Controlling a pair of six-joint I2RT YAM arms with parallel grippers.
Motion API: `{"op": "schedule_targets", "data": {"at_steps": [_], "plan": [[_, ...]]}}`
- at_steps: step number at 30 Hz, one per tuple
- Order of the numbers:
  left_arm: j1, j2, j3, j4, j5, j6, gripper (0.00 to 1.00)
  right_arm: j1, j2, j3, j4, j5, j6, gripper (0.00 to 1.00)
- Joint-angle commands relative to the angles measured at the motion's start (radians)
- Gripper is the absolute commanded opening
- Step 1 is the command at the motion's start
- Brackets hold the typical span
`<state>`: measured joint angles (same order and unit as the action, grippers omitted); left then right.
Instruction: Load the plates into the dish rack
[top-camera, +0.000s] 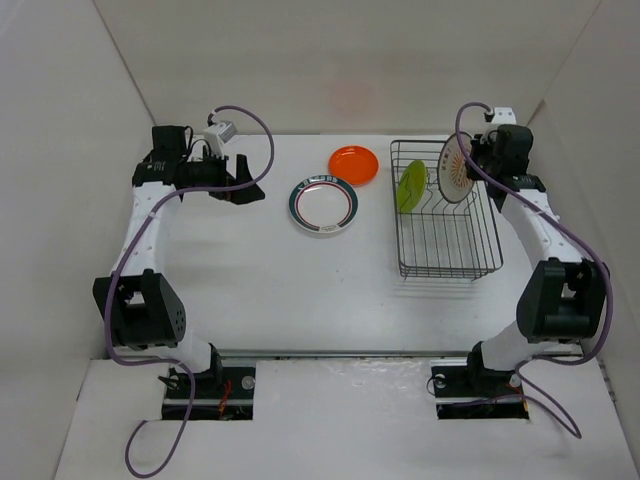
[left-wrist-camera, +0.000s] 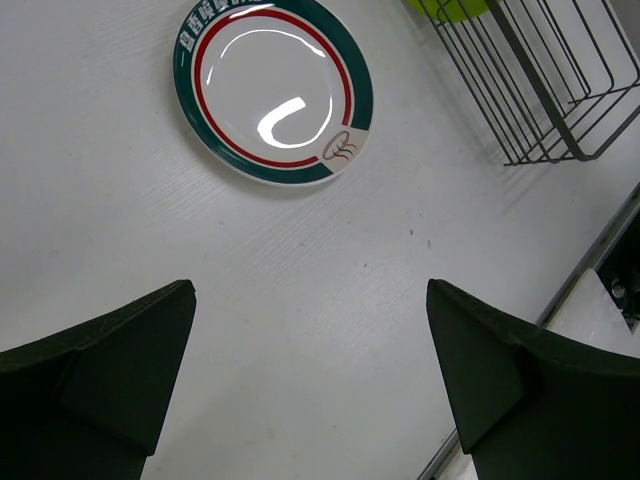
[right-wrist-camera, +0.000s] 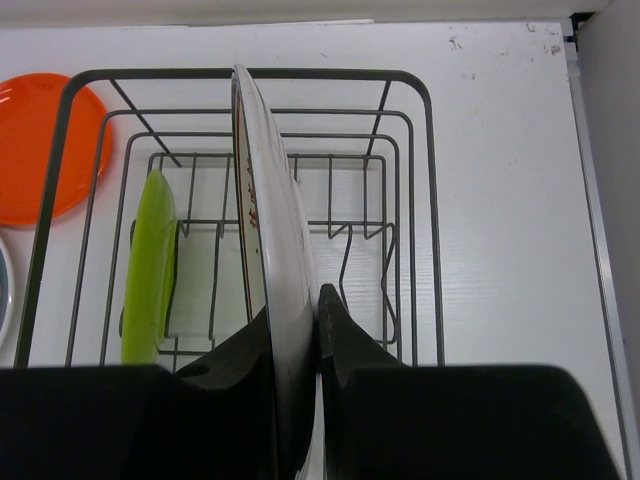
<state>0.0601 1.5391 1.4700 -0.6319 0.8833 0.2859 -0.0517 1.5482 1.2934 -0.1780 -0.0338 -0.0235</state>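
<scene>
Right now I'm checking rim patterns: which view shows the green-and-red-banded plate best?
Left wrist: the banded plate sits large in the upper frame, with bands and logo sharp. Top external shows it whole but small; right wrist catches only an edge sliver.

Bright, even overhead light washes the white counter (top-camera: 260, 270), leaving only faint soft shadows. A curved glare streak sits on the rimmed plate (left-wrist-camera: 272, 90), and the left claw (left-wrist-camera: 310, 290) shows dark and soft-edged.
</scene>
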Motion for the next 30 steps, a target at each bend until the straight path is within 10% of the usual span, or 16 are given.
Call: {"op": "schedule_targets", "data": {"at_steps": [1,18,22,24,30], "plan": [[-0.003,-0.045,-0.007,0.014,0.022,0.006,1.00,-0.005,-0.004,0.010,0.109,0.011,0.023,0.00],[-0.003,-0.027,-0.005,0.014,0.000,0.006,1.00,0.004,0.082,0.001,0.127,-0.009,0.096,0.02],[-0.003,-0.007,-0.005,0.023,-0.009,0.006,1.00,0.024,0.082,0.001,0.127,-0.009,0.096,0.25],[-0.003,0.007,-0.005,0.023,-0.023,0.006,1.00,0.024,0.082,0.012,0.127,-0.009,0.096,0.57],[-0.003,0.093,-0.005,0.034,-0.063,0.035,1.00,0.033,0.058,0.043,0.118,0.011,0.096,0.67]]}}
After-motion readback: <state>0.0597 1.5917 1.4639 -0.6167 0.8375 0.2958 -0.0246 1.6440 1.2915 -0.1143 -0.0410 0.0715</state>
